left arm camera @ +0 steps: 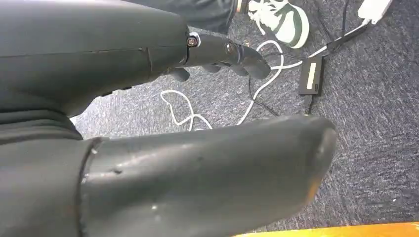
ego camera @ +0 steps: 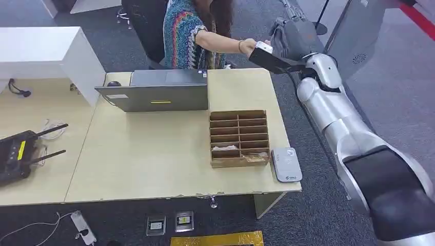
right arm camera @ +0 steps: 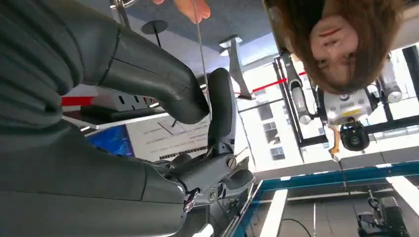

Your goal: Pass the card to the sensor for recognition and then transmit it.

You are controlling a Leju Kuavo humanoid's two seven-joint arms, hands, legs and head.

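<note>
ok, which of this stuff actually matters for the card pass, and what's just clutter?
Job:
- right hand
- white card at its edge, where a person's hand meets it
- grey sensor

Lying about:
- laptop
- wooden organiser
- router
- floor cables

Right hand (ego camera: pixel 290 38) raised past desk (ego camera: pixel 154 159) corner, meeting person's hand (ego camera: pixel 250 46); card reader (ego camera: pixel 286 164) beside wooden organizer (ego camera: pixel 239 137).
</note>
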